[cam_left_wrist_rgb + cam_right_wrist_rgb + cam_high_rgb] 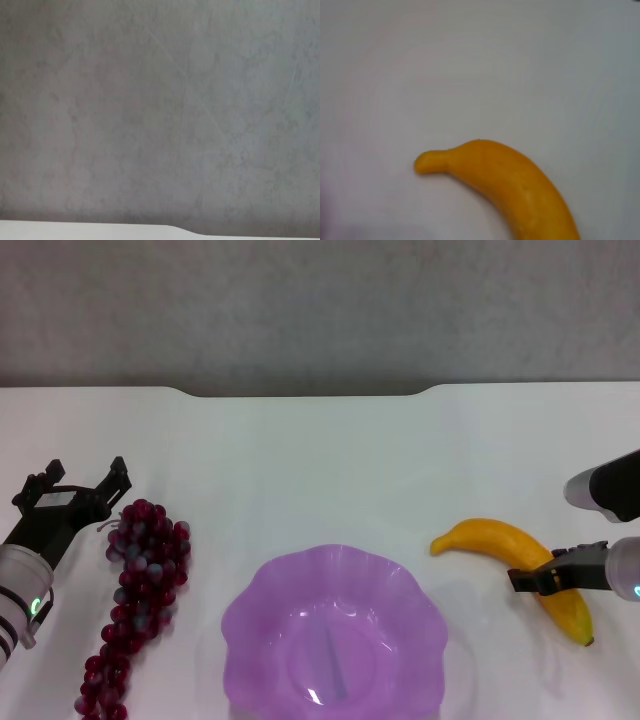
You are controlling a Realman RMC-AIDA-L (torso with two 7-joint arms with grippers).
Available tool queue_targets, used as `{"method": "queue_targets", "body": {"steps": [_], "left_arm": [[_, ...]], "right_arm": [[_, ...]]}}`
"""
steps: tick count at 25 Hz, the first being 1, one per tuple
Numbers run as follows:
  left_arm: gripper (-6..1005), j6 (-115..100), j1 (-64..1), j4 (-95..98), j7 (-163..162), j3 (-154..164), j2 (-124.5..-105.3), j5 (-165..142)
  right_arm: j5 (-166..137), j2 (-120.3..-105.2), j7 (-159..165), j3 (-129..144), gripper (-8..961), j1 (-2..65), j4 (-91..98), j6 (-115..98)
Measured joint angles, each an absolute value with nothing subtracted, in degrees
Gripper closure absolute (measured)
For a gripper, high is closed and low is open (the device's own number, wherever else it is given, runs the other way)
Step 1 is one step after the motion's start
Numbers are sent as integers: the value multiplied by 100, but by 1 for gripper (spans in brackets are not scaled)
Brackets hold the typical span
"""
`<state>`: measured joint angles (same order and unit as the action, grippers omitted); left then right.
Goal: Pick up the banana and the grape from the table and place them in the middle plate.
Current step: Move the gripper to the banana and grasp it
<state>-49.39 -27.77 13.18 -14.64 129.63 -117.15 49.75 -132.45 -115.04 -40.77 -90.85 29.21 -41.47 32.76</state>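
Head view: white table [320,450] with a notched far edge; purple plate [333,635] with a wavy rim sits at the near middle, nothing in it.

Grape bunch [140,585] lies on the table to the left of the plate, well apart from it, running from a broad far end to a thin near end; a short stem shows at the far end.

Left gripper [85,490] is held well above the table, in this view near the far end of the bunch, on its outer side; its two dark fingers [118,480] are spread apart with nothing between them; the nearer finger tip is well above the stem, not touching it.

Banana [520,565] lies on the table to the right of the plate, apart from it; stalk end points toward the plate, dark tip toward the near right.

Right gripper [545,578] is down at the banana's middle, a dark finger across the peel; whether the jaws are clenched on the fruit or loose cannot be told.

Right wrist view: banana [515,185] close up on bare table; no fingers visible.

Left wrist view: grey wall, a strip of table edge [100,231].
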Motion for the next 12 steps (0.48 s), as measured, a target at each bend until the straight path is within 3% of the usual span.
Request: {"method": "queue_targets", "body": {"steps": [12], "left_arm": [[119, -4956, -2722, 1388, -1507, 12994, -11712, 4972]], "right_arm": [[-12972, -11514, -4067, -8760, 290, 3020, -3745, 2714]]}}
